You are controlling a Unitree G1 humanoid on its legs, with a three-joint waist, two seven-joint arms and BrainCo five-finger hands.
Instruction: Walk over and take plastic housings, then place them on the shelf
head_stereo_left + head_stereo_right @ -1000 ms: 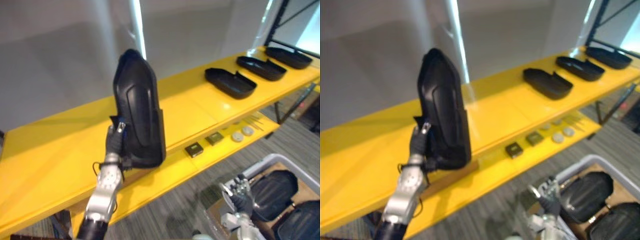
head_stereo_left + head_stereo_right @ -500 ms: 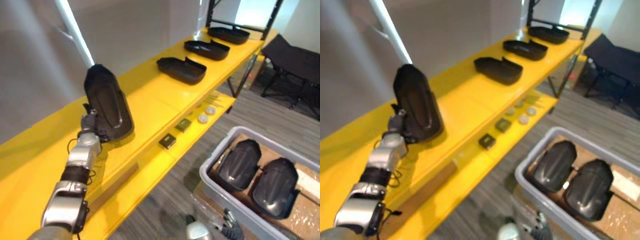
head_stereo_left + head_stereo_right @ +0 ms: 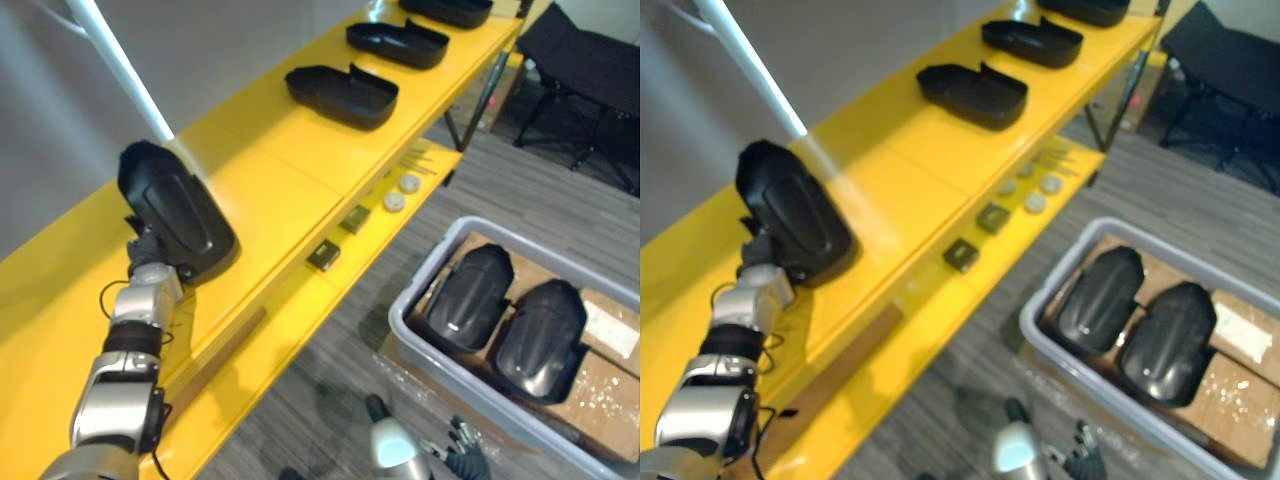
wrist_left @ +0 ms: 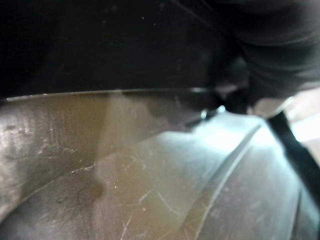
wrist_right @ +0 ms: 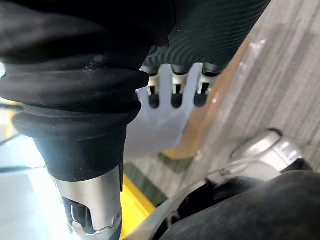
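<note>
While left hand [image 3: 148, 262] clasps tilted housing [image 3: 175, 210] at shelf [image 3: 285, 190] front edge, right hand [image 5: 173, 92] slack, could topple off on release.

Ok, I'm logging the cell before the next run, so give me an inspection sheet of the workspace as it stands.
Surface: yellow shelf, two levels, upper one in use.
Job's things: held housing tilted on the upper level at the left hand; three shelved housings in a row farther along; two binned housings in the grey bin on the floor.
Clutter: lower level holds two dark square parts, four round discs, a wooden strip.
Hands: left hand at the held housing's lower end, grip hidden; right hand low by the bin, fingers relaxed, empty.
Cables: black cable looping off the left arm.
Surroundings: grey wall, white pole, carpet floor, black cot.
</note>
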